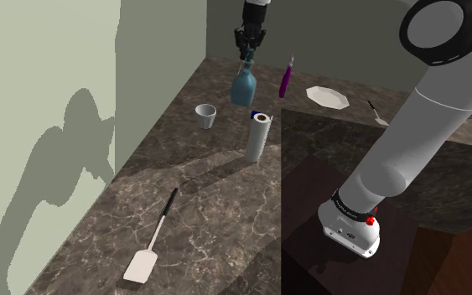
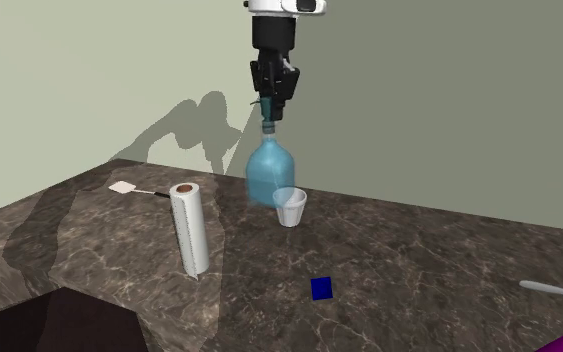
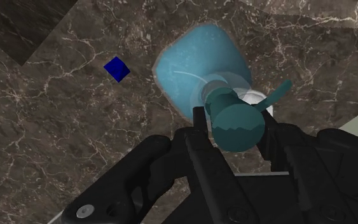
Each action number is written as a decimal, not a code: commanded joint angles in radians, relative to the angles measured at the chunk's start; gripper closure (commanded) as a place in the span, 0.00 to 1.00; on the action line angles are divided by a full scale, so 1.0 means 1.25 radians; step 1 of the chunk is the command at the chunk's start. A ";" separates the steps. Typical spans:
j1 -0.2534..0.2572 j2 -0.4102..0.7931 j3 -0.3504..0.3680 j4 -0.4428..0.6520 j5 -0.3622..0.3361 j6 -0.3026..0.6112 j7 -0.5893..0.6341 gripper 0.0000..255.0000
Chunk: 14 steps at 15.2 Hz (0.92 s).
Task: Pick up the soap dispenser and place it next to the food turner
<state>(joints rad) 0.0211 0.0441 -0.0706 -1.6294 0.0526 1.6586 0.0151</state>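
Observation:
The soap dispenser (image 1: 242,86) is a translucent blue bottle with a teal pump. My gripper (image 1: 249,46) is shut on the pump head, and the bottle (image 2: 267,172) hangs upright from it, well above the counter. In the wrist view the black fingers (image 3: 199,124) clasp the teal pump head (image 3: 234,127), with the blue body (image 3: 196,63) beyond. The food turner (image 1: 142,264), a white blade on a black handle, lies flat far off at the counter's near end in the shoulder view. It also shows as the turner (image 2: 121,187) by the wall.
A white cup (image 1: 206,116) stands close beside the dispenser. An upright paper towel roll (image 1: 259,138) stands mid-counter, with a small blue square (image 2: 321,288) flat nearby. A purple item (image 1: 286,80), a white plate (image 1: 326,96) and a knife (image 1: 376,113) lie toward the shoulder view's right.

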 commanded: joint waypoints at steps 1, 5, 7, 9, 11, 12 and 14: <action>0.001 0.004 0.001 0.028 0.000 -0.024 0.003 1.00; 0.000 0.014 0.001 0.084 0.001 -0.070 0.005 1.00; 0.000 0.020 0.000 0.114 0.001 -0.094 0.005 1.00; 0.000 0.027 0.000 0.146 0.002 -0.118 0.006 1.00; -0.001 0.036 0.000 0.179 0.003 -0.143 0.007 1.00; -0.001 0.041 0.000 0.196 0.003 -0.156 0.007 1.00; -0.002 0.051 -0.001 0.233 0.004 -0.181 0.008 1.00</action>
<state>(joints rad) 0.0182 0.1021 -0.0721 -1.3630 0.0571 1.4502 0.0224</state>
